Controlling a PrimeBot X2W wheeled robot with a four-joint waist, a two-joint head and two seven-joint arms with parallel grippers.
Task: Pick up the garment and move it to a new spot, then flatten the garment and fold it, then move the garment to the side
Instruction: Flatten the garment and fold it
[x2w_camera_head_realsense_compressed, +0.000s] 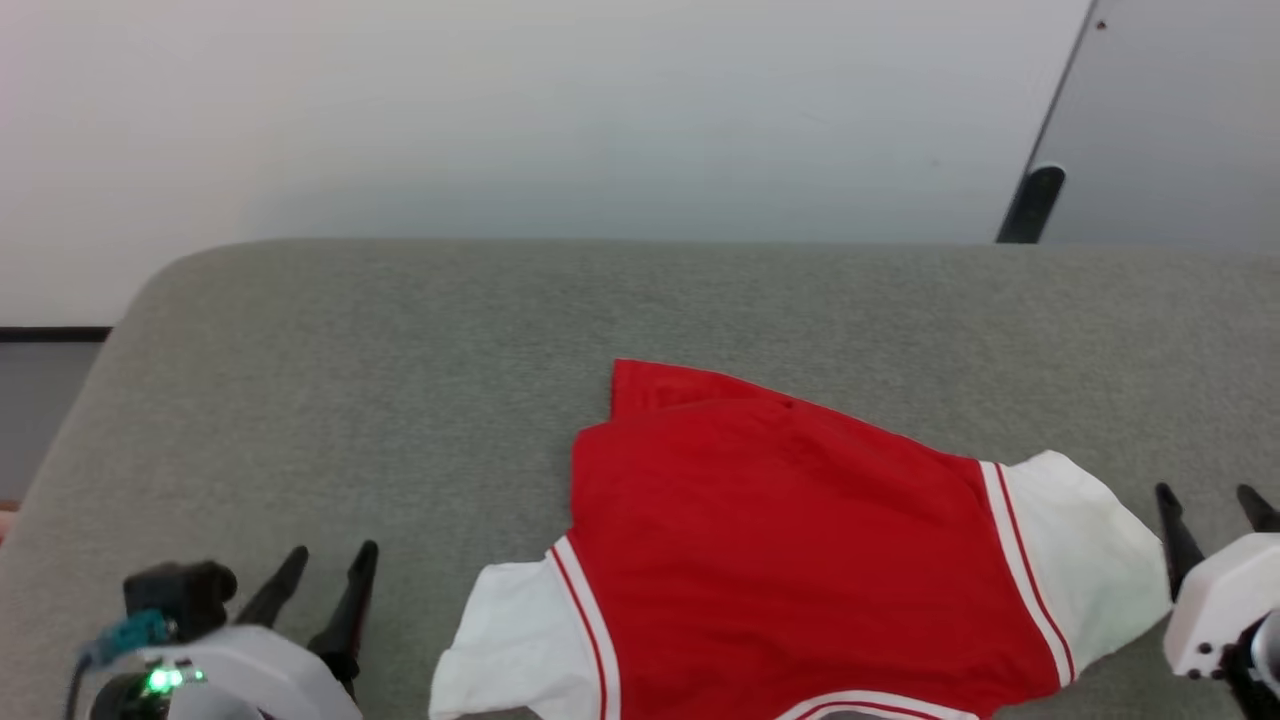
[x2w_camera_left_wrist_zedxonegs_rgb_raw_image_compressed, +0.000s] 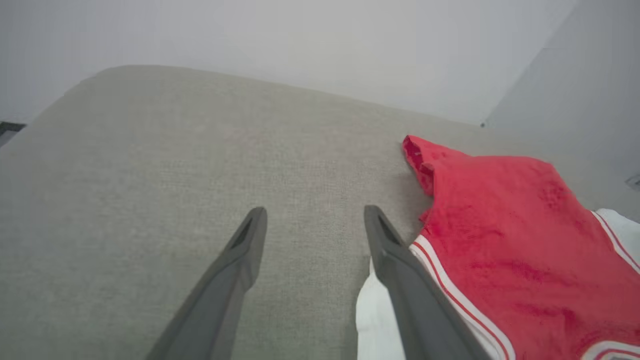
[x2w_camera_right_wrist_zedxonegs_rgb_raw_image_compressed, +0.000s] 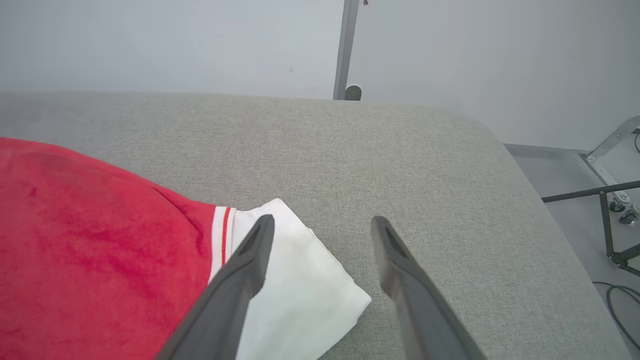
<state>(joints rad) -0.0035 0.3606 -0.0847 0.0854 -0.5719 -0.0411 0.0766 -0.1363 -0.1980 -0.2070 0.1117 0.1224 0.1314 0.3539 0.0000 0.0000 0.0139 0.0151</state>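
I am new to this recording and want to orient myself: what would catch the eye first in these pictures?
The bright red garment with white sleeves lies spread on the grey padded surface, low and right of centre in the head view. Next come the two open grippers at that view's lower corners: the left gripper left of the garment, the right gripper close by its right edge.

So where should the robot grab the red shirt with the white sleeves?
Probably by its white sleeves, which stick out flat at either end of the garment. The left hand can come from the left for the left sleeve, the right hand from the right for the right sleeve; both are open and beside them.
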